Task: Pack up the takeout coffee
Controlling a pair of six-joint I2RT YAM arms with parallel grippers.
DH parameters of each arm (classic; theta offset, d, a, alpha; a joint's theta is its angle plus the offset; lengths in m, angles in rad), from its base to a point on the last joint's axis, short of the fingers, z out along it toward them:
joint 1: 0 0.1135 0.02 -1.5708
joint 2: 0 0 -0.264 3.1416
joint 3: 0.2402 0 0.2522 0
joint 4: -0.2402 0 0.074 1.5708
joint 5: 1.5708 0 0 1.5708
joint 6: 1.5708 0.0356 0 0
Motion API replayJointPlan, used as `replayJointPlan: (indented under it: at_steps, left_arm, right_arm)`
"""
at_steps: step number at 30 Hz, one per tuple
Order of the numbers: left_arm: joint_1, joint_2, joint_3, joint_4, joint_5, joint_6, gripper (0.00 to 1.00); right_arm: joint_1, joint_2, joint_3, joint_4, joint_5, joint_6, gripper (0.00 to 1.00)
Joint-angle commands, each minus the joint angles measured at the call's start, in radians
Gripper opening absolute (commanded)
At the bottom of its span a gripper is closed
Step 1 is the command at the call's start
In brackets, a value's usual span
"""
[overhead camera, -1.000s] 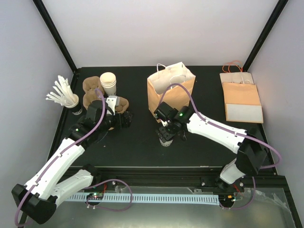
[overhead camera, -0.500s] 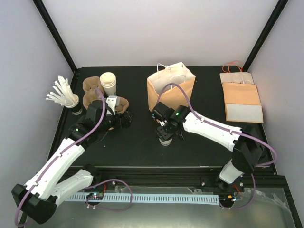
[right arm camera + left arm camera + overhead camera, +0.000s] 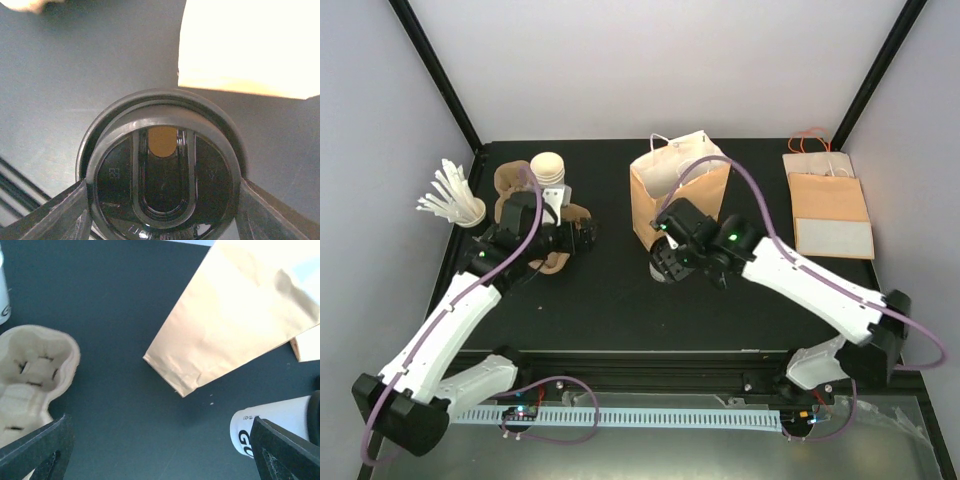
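The takeout coffee [image 3: 162, 180], a white paper cup with a round black lid, sits between the fingers of my right gripper [image 3: 162, 202], which is shut on the lid's rim from both sides. From above, the cup [image 3: 658, 276] pokes out under that gripper [image 3: 666, 262], just in front of the upright brown paper bag [image 3: 678, 190]. The cup is off the table. My left gripper [image 3: 582, 238] is open and holds nothing. Its wrist view shows the bag's foot [image 3: 235, 315] and the cup's white side [image 3: 272, 427].
A brown pulp cup carrier [image 3: 510, 182] lies under the left arm, also seen as the carrier [image 3: 30, 375] at the left. A stack of plain white cups [image 3: 548, 168] and a dark cup of white stirrers [image 3: 452, 200] stand far left. Flat paper bags [image 3: 830, 205] lie at far right.
My right gripper has closed on the coffee's lid and lifted it. The left arm has swung slightly back over the carrier, still open.
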Motion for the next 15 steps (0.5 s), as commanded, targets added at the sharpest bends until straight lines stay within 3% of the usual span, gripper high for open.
replayJointPlan:
  at_steps: [1, 8, 15]
  left_arm:
    - [0.017, 0.084, 0.142, 0.038, 0.155, 0.051, 0.99]
    - [0.017, 0.301, 0.361, 0.089, 0.347, 0.063, 0.99]
    - [0.018, 0.554, 0.613, 0.102, 0.348, 0.289, 0.99]
  right_arm:
    - [0.001, -0.119, 0.124, -0.040, -0.036, 0.010, 0.67]
    - [-0.022, -0.163, 0.397, -0.115, -0.055, -0.003, 0.64]
    - [-0.065, -0.144, 0.609, -0.182, 0.141, -0.007, 0.58]
